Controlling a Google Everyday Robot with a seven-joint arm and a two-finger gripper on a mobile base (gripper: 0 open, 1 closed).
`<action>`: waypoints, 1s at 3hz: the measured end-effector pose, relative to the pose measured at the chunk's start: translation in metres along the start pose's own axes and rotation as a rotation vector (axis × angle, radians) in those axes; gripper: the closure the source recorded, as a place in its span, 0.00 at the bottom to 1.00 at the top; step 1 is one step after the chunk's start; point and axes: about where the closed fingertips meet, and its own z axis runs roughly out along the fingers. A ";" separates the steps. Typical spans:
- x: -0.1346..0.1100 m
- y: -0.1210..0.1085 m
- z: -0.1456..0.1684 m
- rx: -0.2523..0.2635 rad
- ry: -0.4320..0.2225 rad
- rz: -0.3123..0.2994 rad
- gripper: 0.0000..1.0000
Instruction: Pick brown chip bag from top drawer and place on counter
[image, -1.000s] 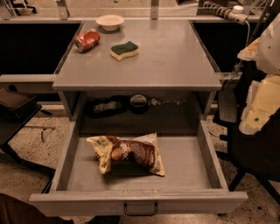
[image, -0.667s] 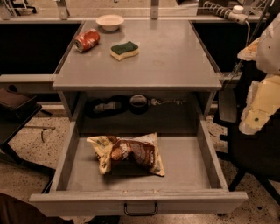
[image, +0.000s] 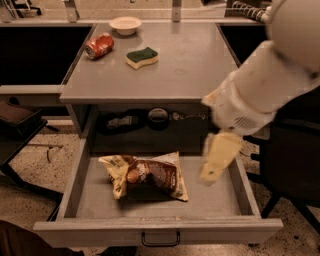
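Note:
The brown chip bag (image: 147, 175) lies flat in the left-middle of the open top drawer (image: 215, 200), dark brown in the middle with pale cream ends. The drawer's dark wire handle (image: 160, 240) shows on its front. My gripper (image: 211, 172) hangs on the white arm (image: 265, 80) over the right part of the drawer. It is to the right of the bag and apart from it, and it holds nothing. The grey counter (image: 190, 65) lies above and behind the drawer.
On the counter stand a red soda can (image: 99, 45), a yellow sponge with a green top (image: 142, 56) and a small white bowl (image: 125, 24), all in the left half. Dark clutter sits in the recess behind the drawer (image: 150, 119). A dark chair (image: 290, 165) stands at the right.
The arm has swung in from the right edge, and the gripper has come down over the right side of the drawer. The bag has not moved.

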 end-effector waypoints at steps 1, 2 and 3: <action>-0.062 0.027 0.072 -0.060 -0.127 -0.040 0.00; -0.065 0.026 0.078 -0.059 -0.129 -0.044 0.00; -0.074 0.011 0.125 -0.086 -0.150 -0.047 0.00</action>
